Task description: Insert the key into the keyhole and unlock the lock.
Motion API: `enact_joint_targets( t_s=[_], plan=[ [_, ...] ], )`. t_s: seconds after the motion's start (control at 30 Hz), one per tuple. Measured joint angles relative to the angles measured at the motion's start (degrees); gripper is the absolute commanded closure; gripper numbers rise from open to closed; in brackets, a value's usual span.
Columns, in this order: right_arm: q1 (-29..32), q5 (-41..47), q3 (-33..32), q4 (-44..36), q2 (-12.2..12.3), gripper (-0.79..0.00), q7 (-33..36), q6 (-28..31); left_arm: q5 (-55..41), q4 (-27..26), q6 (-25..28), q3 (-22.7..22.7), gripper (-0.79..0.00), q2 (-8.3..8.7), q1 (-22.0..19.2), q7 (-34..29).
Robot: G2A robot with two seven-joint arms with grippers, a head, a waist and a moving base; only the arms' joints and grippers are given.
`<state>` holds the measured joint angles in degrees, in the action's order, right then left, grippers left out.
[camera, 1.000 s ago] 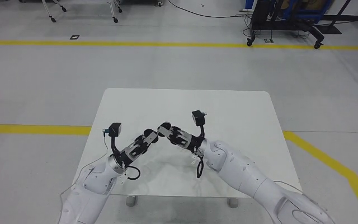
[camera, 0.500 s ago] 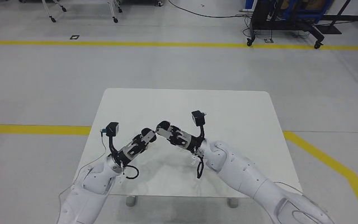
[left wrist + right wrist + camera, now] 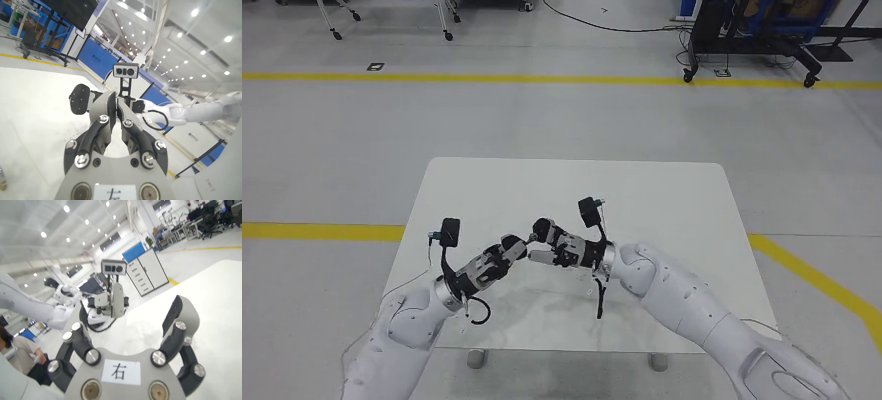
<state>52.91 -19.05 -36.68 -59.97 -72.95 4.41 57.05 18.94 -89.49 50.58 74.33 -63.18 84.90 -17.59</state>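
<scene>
Meeting just left of centre in the top frame, above the surface (image 3: 672,200), the two hands face each other tip to tip. Left hand (image 3: 115,101) has its pads pressed together, the sort of grip a thin key needs for aiming. Whether a key lies between them I cannot tell. Right hand (image 3: 130,313) is spread wide and holds nothing. Its fingers flank the left hand's tip, probably so it can take or steady something there. A small metal thing (image 3: 2,179) lies on the surface, cut off by the frame edge. It may be the lock, but that is unclear. By this layout, insertion is not yet begun.
</scene>
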Motion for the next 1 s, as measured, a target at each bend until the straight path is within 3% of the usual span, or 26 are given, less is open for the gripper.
enact_joint_targets(
  t_s=[0.1, 0.17, 0.27, 0.3, 0.33, 0.4, 0.53, 0.8, 0.9, 0.93, 0.97, 1.0],
  plan=[
    [0.97, 0.17, -3.53, -2.54, 2.37, -0.776, 6.75, 0.29, 8.93, -1.97, -1.24, 0.46, 0.0, -0.02, 0.88, 1.93],
    [2.27, 1.1, -6.26, -5.48, 4.04, -0.619, 10.73, 0.05, 13.26, -2.58, -0.84, 0.58, 0.0, -0.01, 1.44, 3.35],
    [4.47, 2.24, -9.42, -10.26, 6.19, -0.628, 16.96, -0.44, 16.06, -2.49, 0.92, 0.55, 0.0, 0.13, 1.96, 3.72],
    [5.1, 3.05, -9.94, -11.58, 6.73, -0.529, 19.1, -0.23, 16.39, -2.42, 1.35, 0.52, 0.0, 0.19, 1.98, 3.5],
    [5.6, 4.2, -10.5, -12.87, 7.39, -0.508, 22.2, -0.15, 16.76, -2.42, 1.91, 0.43, 0.0, 0.26, 1.96, 3.24],
    [5.96, 5.74, -11.27, -14.42, 8.23, -0.382, 26.43, -1.55, 17.3, -2.56, 2.89, 0.22, 0.0, 0.33, 1.91, 3.07],
    [6.83, 9.05, -11.93, -17.2, 9.28, -0.339, 32.69, -4.25, 18.5, -2.57, 3.41, -0.46, 0.0, 0.44, 1.83, 2.55],
    [6.46, 11.49, -10.93, -17.4, 9.47, -0.249, 36.21, -5.95, 20.48, -2.47, 1.94, -2.22, 0.0, 0.35, 0.97, 2.88],
    [5.91, 11.99, -10.44, -16.91, 9.34, -0.148, 36.68, -6.21, 20.6, -2.29, 2.11, -2.42, 0.0, 0.38, 0.81, 3.43],
    [5.73, 12.17, -10.28, -16.78, 9.3, -0.043, 36.78, -6.19, 20.51, -2.23, 2.3, -2.42, 0.0, 0.42, 0.8, 3.63],
    [5.59, 12.27, -10.17, -16.68, 9.27, 0.0, 36.89, -6.2, 20.42, -2.18, 2.44, -2.41, 0.0, 0.45, 0.8, 3.71],
    [5.46, 12.35, -10.07, -16.58, 9.24, 0.0, 36.99, -6.27, 20.33, -2.13, 2.56, -2.41, 0.0, 0.49, 0.79, 3.74]
  ],
)
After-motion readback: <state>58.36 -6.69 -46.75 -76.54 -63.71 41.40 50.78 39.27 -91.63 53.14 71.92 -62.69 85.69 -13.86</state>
